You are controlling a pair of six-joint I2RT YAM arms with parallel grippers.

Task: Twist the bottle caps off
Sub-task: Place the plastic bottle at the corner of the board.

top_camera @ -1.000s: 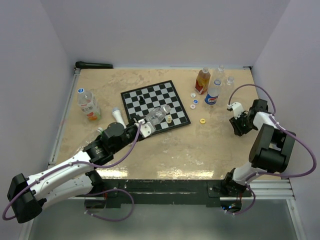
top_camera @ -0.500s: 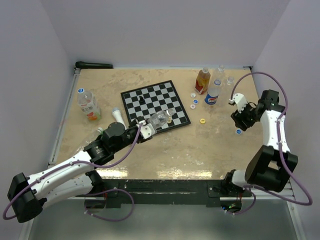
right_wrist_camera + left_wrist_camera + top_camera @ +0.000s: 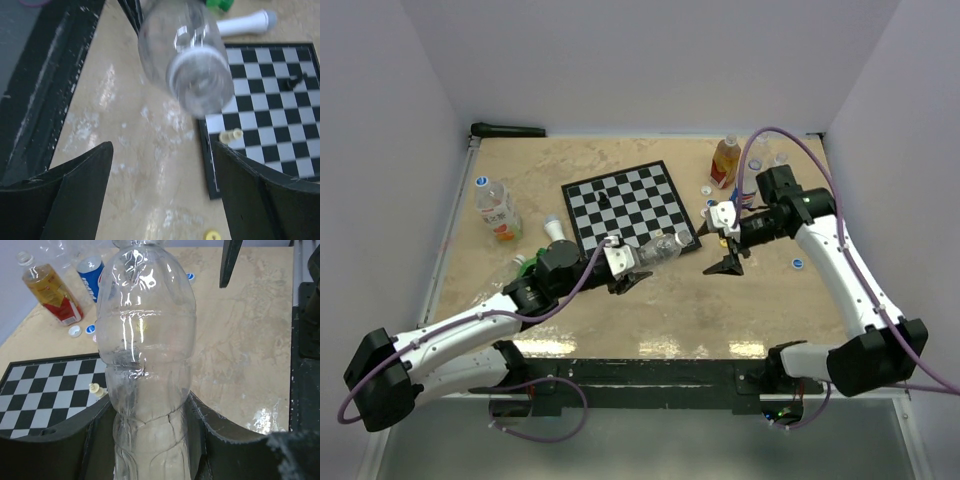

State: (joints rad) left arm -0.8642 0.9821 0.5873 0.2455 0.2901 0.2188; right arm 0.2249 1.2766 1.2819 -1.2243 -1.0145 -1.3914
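Your left tool (image 3: 628, 265) is clamped on the clear bottle (image 3: 660, 249), held above the tabletop (image 3: 650, 310) with its cap (image 3: 198, 75) pointing right at your right tool (image 3: 716, 248), jaws spread wide and apart from it. Close off-centre and you'll miss the cap, or the thin bottle may spin in the grip.

Your right hand (image 3: 716, 247) has swung in from the surface's (image 3: 670, 310) right edge to face the clear plastic bottle (image 3: 661, 249) your left hand (image 3: 628, 263) extended.
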